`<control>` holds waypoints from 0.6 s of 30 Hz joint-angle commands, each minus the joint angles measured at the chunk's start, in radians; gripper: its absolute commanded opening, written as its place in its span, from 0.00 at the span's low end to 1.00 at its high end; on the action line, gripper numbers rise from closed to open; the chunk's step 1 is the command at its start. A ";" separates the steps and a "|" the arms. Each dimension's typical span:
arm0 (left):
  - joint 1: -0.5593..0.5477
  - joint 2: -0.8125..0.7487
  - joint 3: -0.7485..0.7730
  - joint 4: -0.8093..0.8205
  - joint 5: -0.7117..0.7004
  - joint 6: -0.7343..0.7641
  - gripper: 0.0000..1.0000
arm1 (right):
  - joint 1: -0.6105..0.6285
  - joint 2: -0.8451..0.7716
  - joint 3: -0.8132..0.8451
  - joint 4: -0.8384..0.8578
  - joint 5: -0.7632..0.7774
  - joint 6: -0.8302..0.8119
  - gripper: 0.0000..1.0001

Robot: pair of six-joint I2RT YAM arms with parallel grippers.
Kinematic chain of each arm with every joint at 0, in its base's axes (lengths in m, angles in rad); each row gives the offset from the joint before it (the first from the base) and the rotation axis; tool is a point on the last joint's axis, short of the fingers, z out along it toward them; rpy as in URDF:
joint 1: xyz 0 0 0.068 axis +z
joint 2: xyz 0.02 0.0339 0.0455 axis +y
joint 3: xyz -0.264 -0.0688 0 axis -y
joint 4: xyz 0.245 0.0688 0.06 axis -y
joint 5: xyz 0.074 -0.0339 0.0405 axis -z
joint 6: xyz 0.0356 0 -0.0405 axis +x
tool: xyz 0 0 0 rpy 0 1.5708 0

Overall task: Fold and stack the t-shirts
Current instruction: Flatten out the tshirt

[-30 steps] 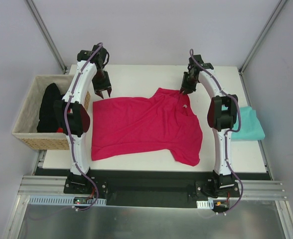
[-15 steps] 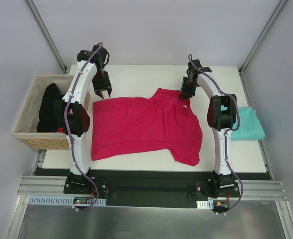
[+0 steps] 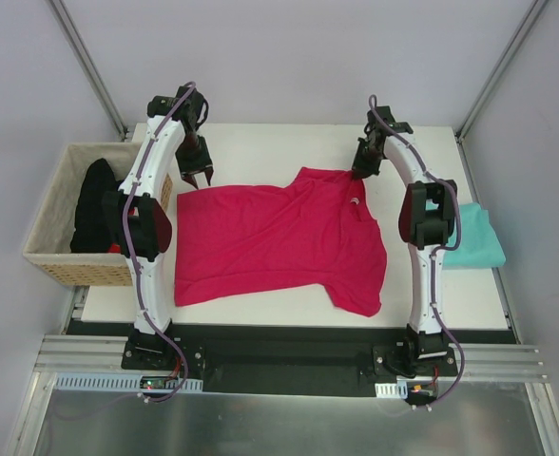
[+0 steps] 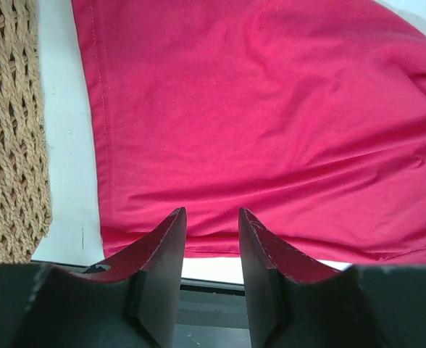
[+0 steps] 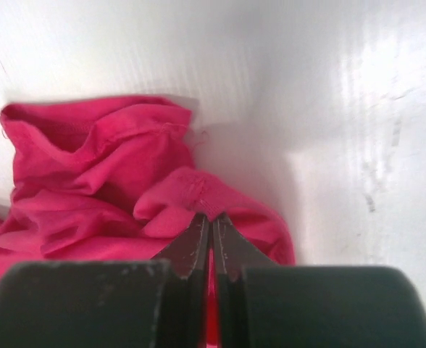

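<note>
— Where are the shirts lying?
— The pink shirt point(image 3: 279, 242) is spread across the middle of the table point(image 3: 260, 142), with one side near the basket point(image 3: 56, 204). The teal shirt point(image 3: 477, 237) is laid at the table's right edge, partly hidden by the right arm.

— What is held?
— A bunched bit of cloth at the pink shirt's far right corner is pinched between the closed fingers of the right gripper point(image 5: 211, 221). Nothing is held by the left gripper point(image 4: 211, 217). Its fingers are parted by the far left corner, and the cloth is not touched.

— How is the step best done?
— It is judged that the far edge is to be straightened or folded over. The left corner should be gripped before anything is lifted. Both corners should then be raised level and together, with the cloth kept taut between them. The wrinkles near the right grip should be drawn out first.
</note>
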 commanded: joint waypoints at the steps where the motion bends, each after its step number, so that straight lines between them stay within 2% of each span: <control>1: -0.006 -0.011 0.010 -0.112 -0.005 -0.019 0.34 | -0.066 -0.009 0.055 0.002 0.049 -0.004 0.01; 10: -0.006 0.009 0.041 -0.117 0.012 -0.019 0.34 | -0.141 0.006 0.085 0.013 0.055 -0.032 0.02; 11: -0.006 0.009 0.039 -0.117 0.009 -0.019 0.34 | -0.141 0.011 0.100 0.010 0.052 -0.039 0.08; 12: -0.006 0.010 0.041 -0.117 0.009 -0.019 0.34 | -0.141 0.017 0.106 0.004 0.049 -0.041 0.18; 13: -0.006 0.010 0.038 -0.120 0.009 -0.019 0.34 | -0.142 0.018 0.108 -0.007 0.044 -0.041 0.39; 18: -0.006 0.009 0.030 -0.118 0.006 -0.019 0.34 | -0.135 -0.070 0.054 0.005 0.047 -0.036 0.47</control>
